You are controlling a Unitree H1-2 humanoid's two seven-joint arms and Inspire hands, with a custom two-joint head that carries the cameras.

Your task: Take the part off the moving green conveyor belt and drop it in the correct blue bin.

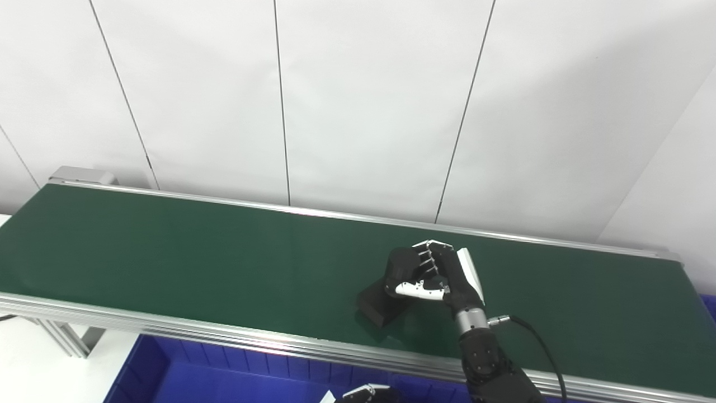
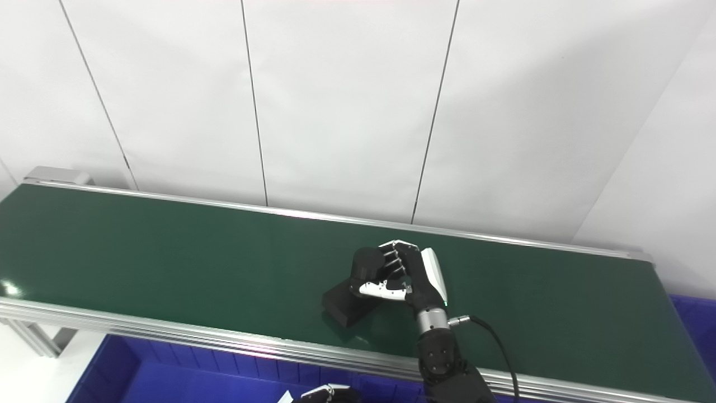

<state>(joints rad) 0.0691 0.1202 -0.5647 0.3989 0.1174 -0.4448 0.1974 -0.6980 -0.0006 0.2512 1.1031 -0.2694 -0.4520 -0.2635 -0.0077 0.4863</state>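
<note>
A black block-shaped part lies on the green conveyor belt, near its front rail. My right hand is over the belt with its fingers curled around the upper right end of the part. It also shows in the right eye view. My left hand shows only as a tip at the bottom edge, below the belt, over a blue bin; I cannot see how its fingers stand.
The belt has aluminium rails front and back. A second blue bin edge shows at the far right. A white panelled wall stands behind the belt.
</note>
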